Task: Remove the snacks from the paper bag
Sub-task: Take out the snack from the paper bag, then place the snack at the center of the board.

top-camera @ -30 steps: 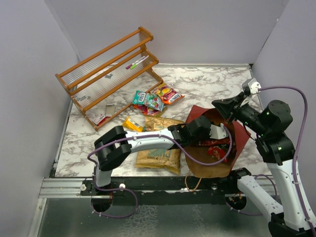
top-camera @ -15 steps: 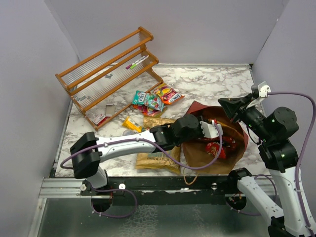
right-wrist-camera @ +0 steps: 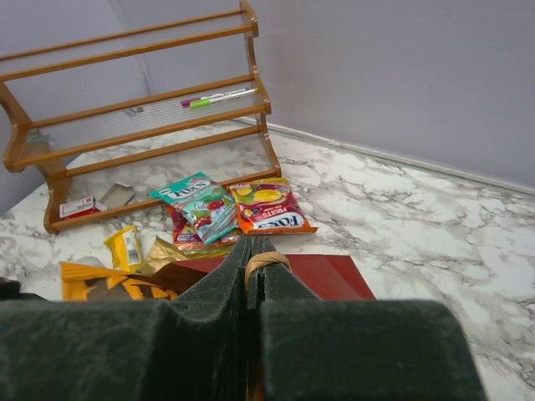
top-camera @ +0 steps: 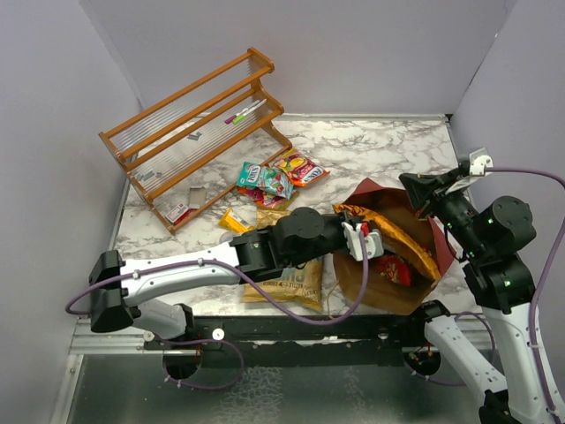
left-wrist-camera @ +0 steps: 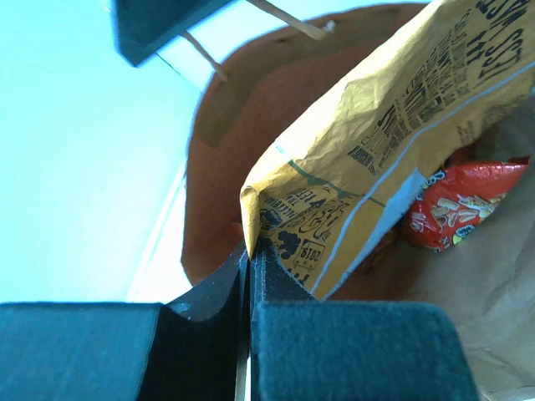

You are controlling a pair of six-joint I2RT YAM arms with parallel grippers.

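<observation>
**Chip bag [top-camera: 393, 231] pinched by the left pincer [top-camera: 362, 238] at the mouth of the paper bag [top-camera: 381, 296]**

Top view: The left pincer is squeezed shut on the near end of the yellow chip bag. The chip bag lies across the open mouth of the dark red paper bag, at the front right of the table [top-camera: 380, 150]. A red packet [top-camera: 395, 269] lies inside the paper bag. The right pincer [top-camera: 424, 196] sits at the bag's far rim. More snacks lie on the table to the left: a tan chip bag [top-camera: 287, 283], a yellow packet [top-camera: 234, 221], a green packet [top-camera: 263, 179] and an orange packet [top-camera: 300, 166], near a wooden rack [top-camera: 194, 132].

Left wrist view: The left pincer [left-wrist-camera: 249, 251] bites one corner of the chip bag [left-wrist-camera: 376, 142]. Up close the bag is crinkly, with dark print and a pale blue stripe. The brown inside of the paper bag [left-wrist-camera: 251, 125] and the red packet [left-wrist-camera: 456, 209] show behind it.

Right wrist view: The right pincer [right-wrist-camera: 253, 251] is pressed shut on a thin twisted handle [right-wrist-camera: 266, 261], too small to make out from the top. The paper bag's dark red side [right-wrist-camera: 322, 271] lies just below.
</observation>
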